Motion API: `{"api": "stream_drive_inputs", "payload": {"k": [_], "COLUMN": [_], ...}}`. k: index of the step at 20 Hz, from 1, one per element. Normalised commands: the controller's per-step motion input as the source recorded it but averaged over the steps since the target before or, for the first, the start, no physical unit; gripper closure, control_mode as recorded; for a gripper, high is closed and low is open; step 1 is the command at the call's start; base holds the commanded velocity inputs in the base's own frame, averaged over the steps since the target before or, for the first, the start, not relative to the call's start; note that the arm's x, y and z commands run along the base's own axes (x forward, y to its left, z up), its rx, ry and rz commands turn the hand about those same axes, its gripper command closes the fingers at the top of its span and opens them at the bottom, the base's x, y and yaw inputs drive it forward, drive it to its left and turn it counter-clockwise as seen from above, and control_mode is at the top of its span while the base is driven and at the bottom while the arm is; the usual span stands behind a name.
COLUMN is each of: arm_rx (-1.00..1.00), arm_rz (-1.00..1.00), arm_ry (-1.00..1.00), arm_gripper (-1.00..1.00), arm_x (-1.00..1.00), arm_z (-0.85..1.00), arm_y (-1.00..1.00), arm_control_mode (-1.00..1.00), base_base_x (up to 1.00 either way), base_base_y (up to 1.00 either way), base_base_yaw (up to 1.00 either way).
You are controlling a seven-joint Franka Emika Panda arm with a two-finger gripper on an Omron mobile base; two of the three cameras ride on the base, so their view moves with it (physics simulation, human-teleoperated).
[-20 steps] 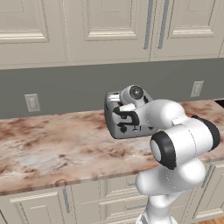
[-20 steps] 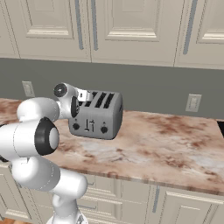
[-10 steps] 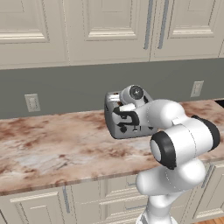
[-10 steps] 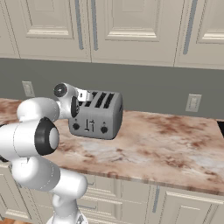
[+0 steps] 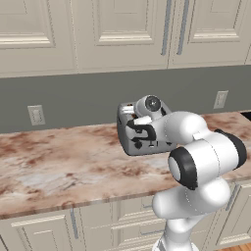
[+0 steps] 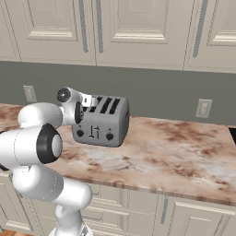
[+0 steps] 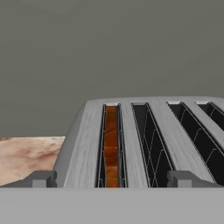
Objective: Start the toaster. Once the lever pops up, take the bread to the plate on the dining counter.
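The silver toaster (image 6: 102, 123) stands on the long marble worktop against the grey wall; its front with black knobs and levers faces the room. In the hand view I look along its top (image 7: 148, 140). The bread (image 7: 111, 144) sits sunk in the leftmost slot, with just its orange-brown edge showing. My gripper (image 7: 111, 179) is open and hovers at the near end of the toaster's top, its fingertips (image 7: 43, 178) spread wide to either side of the bread's slot. From the right base, the gripper (image 6: 91, 101) is at the toaster's upper left corner. The plate and dining counter are out of view.
The marble worktop (image 6: 175, 156) stretches bare to the right of the toaster and also to its left (image 5: 54, 166). Wall outlets (image 6: 203, 108) (image 5: 35, 114) sit on the grey backsplash. Cream upper cabinets (image 5: 122, 29) hang overhead.
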Motion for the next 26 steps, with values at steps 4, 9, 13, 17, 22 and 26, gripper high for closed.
{"api": "stream_drive_inputs", "payload": {"k": [4,9,13,17,22,26], "arm_rx": [0.00,0.00,0.00,0.00,0.00,0.00], "arm_rz": [0.00,0.00,0.00,0.00,0.00,0.00], "arm_ry": [0.00,0.00,0.00,0.00,0.00,0.00], "arm_gripper": [-1.00,-1.00,-1.00,-1.00,-1.00,-1.00], "arm_x": [0.00,0.00,0.00,0.00,0.00,0.00], "arm_z": [0.00,0.00,0.00,0.00,0.00,0.00], "arm_y": [0.00,0.00,0.00,0.00,0.00,0.00], "arm_control_mode": [-1.00,-1.00,-1.00,-1.00,-1.00,-1.00], "base_base_x": [0.00,0.00,0.00,0.00,0.00,0.00], "base_base_y": [0.00,0.00,0.00,0.00,0.00,0.00], "base_base_yaw": [0.00,0.00,0.00,0.00,0.00,0.00]}}
